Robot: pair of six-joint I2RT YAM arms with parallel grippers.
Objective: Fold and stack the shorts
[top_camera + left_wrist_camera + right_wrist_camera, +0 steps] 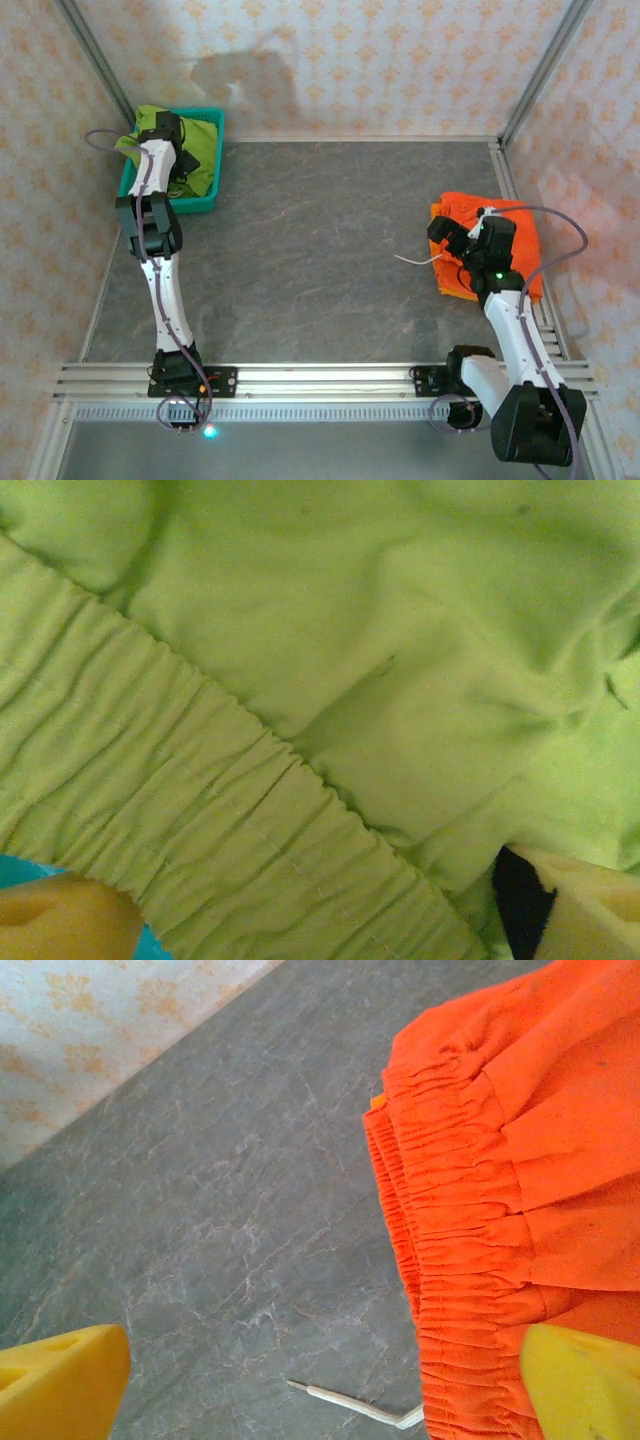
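Observation:
Lime green shorts lie bunched in the teal mesh basket at the far left. My left gripper is down in the basket, open, and its yellow fingers straddle the gathered green waistband. Folded orange shorts lie on the table at the right. My right gripper hovers open at their left edge; one finger is over the orange waistband and the other is over bare table. A white drawstring trails from the orange shorts onto the table.
The grey table stretches between the basket and the orange shorts. Patterned walls and metal frame posts close the back and sides. A slotted rail runs along the near edge by the arm bases. A sliver of teal basket shows under the green fabric.

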